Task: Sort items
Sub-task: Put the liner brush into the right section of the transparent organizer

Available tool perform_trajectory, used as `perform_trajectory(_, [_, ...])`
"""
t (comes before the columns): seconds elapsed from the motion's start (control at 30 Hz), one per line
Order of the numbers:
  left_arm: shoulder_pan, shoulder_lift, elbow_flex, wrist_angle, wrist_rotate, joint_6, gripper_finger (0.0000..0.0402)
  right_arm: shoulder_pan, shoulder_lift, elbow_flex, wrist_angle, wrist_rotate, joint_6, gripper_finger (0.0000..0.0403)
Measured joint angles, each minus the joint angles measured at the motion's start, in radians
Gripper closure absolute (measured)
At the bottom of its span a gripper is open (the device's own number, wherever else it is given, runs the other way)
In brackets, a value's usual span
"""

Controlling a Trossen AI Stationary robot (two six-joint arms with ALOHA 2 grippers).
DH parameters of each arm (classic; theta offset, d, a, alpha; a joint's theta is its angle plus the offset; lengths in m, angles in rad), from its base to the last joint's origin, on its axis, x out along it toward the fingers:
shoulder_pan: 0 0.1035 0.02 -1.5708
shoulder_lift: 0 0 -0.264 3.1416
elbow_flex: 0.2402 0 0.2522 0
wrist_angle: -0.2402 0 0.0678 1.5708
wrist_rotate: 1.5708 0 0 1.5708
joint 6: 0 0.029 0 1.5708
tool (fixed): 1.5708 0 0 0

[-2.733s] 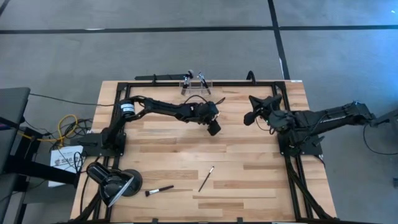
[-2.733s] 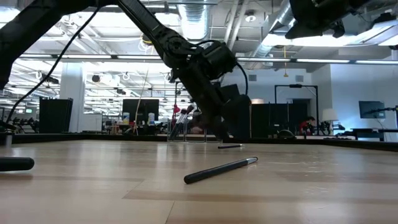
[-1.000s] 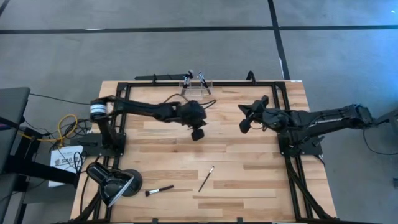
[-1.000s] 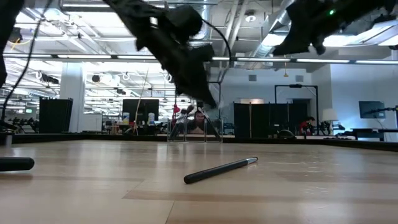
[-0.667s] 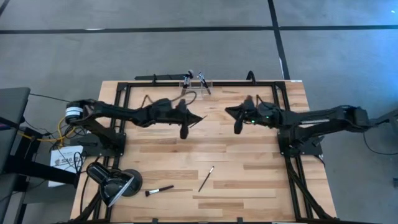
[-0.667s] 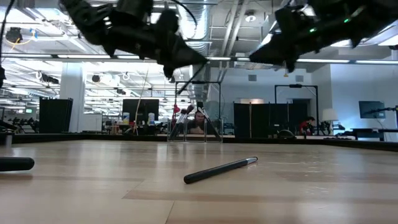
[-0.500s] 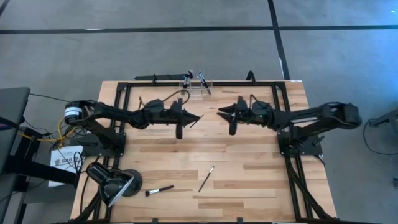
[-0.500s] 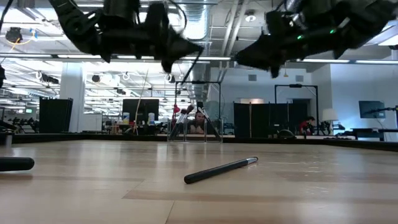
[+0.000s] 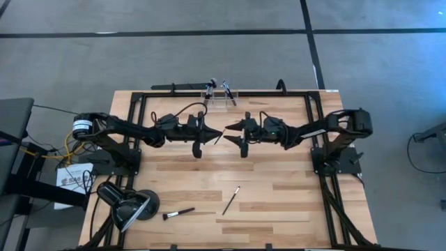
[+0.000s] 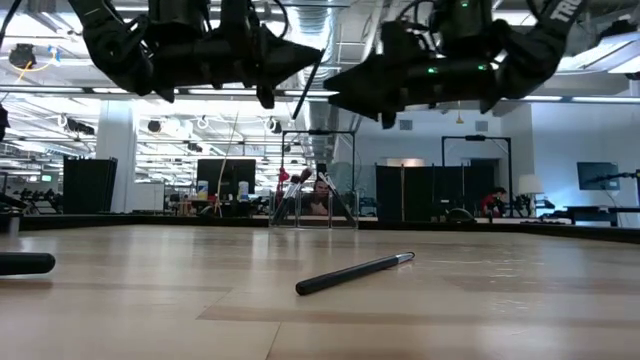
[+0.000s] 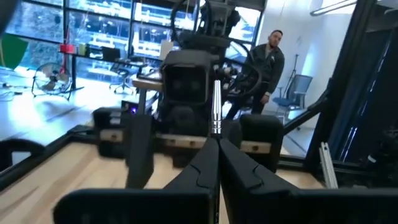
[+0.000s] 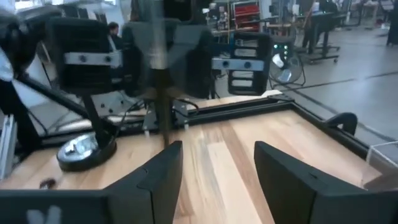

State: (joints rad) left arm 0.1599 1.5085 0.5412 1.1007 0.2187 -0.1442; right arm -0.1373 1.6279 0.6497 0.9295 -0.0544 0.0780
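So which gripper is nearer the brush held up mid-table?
Left. The left gripper is shut on the brush; the right gripper faces it, open, just short of its tip.

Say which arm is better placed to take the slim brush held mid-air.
Right, likely: the right end effector is open, facing the slim silver-ferruled brush pinched in the left end effector.

Left gripper [image 9: 217,132] fingers together; right gripper [image 9: 231,132] fingers apart
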Motion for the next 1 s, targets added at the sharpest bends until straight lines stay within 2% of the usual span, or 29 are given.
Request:
perform_trajectory(0.2, [-0.026,0.0,0.0,0.013,0.001,0.004,0.0395,0.021,0.062,0.054,-0.001,-0.062,0.008,0.0231])
perform_trajectory(0.53, [-0.03,0.0,0.0,0.015,-0.001,0.004,0.0395,0.032,0.04,0.064,-0.041,-0.141,0.001,0.0248])
perform_trajectory(0.9, [-0.03,0.0,0.001,0.015,-0.001,0.006,0.0395,0.033,0.043,0.063,0.06,-0.15,0.001,0.0241])
perform_trajectory(1.0, [-0.03,0.0,0.001,0.015,-0.001,0.005,0.0395,0.033,0.046,0.063,0.067,-0.124,0.015,0.0247])
